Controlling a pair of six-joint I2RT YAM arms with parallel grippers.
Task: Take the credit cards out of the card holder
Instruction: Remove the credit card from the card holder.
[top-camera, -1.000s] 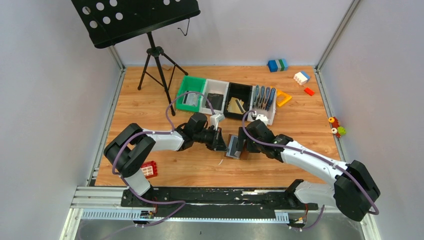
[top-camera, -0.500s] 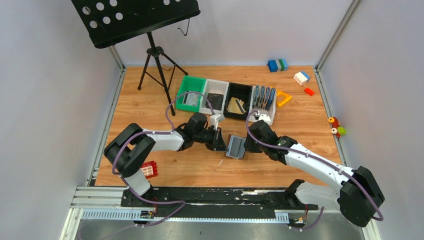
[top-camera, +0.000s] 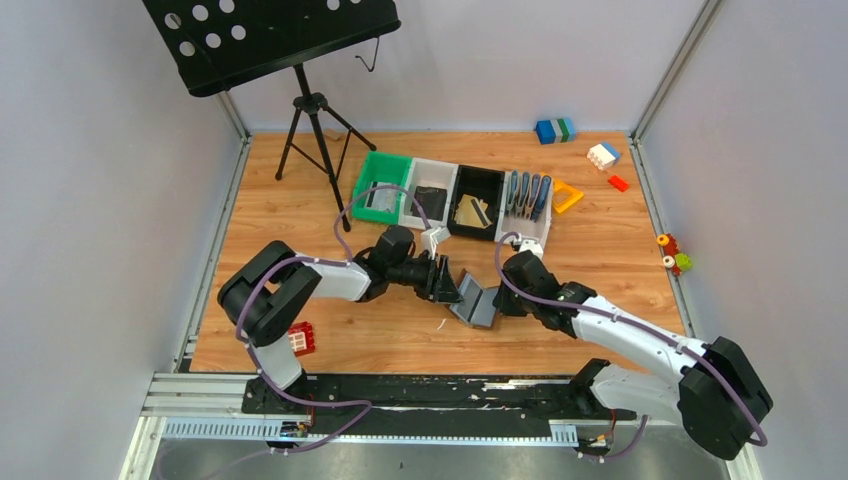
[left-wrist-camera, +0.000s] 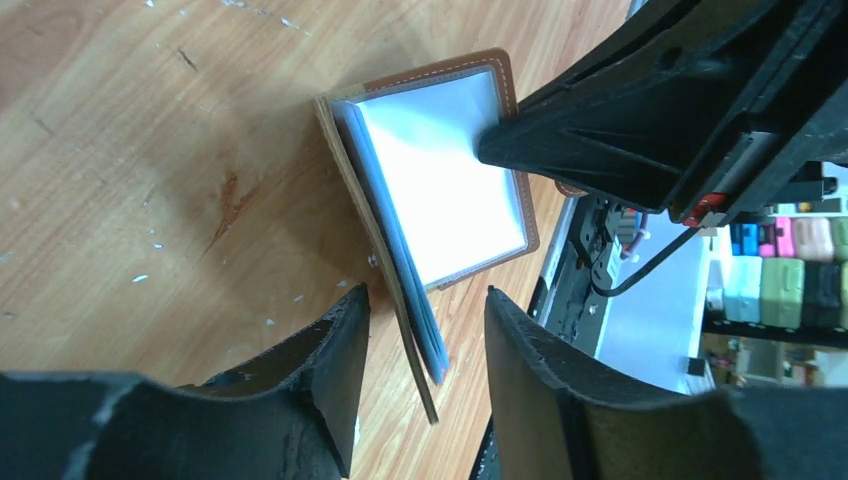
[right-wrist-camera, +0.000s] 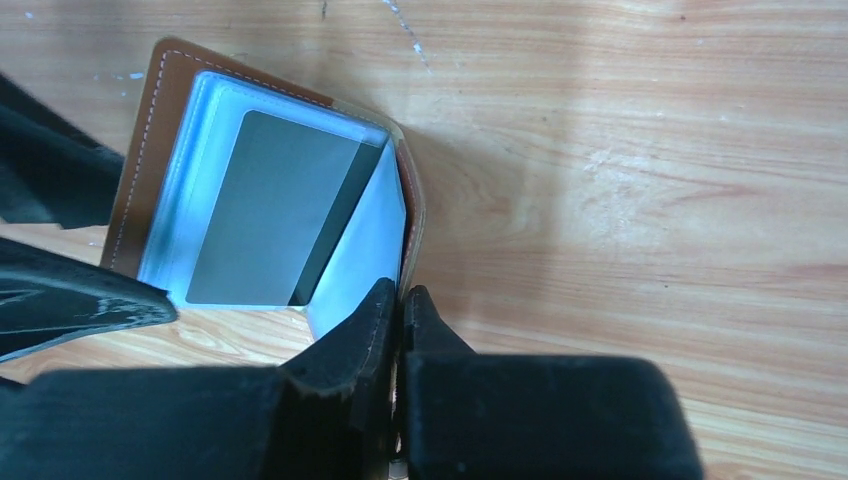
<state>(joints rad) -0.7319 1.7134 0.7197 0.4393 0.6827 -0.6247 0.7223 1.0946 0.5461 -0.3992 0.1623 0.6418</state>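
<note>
The brown leather card holder (top-camera: 475, 303) lies half open on the wood between the two arms. My right gripper (top-camera: 497, 300) is shut on its right cover, which stands up from the table; in the right wrist view the fingertips (right-wrist-camera: 400, 292) pinch that cover's edge. A silver-grey credit card (right-wrist-camera: 265, 220) sits inside the grey-blue pocket of the card holder (right-wrist-camera: 150, 150). My left gripper (top-camera: 450, 285) is open. In its wrist view the jaws (left-wrist-camera: 425, 300) straddle the raised left flap of the card holder (left-wrist-camera: 440, 190) without touching it.
Behind the arms stand a green bin (top-camera: 380, 188), a white bin (top-camera: 430, 192), a black bin (top-camera: 476, 205) and a clear bin of blue-handled tools (top-camera: 527, 195). A red brick (top-camera: 298, 339) lies near the left arm's base. A music stand tripod (top-camera: 315, 130) stands back left.
The right gripper has closed on the holder's right cover. The left gripper has opened and let go of the other flap. The holder has shifted slightly toward the near edge.
</note>
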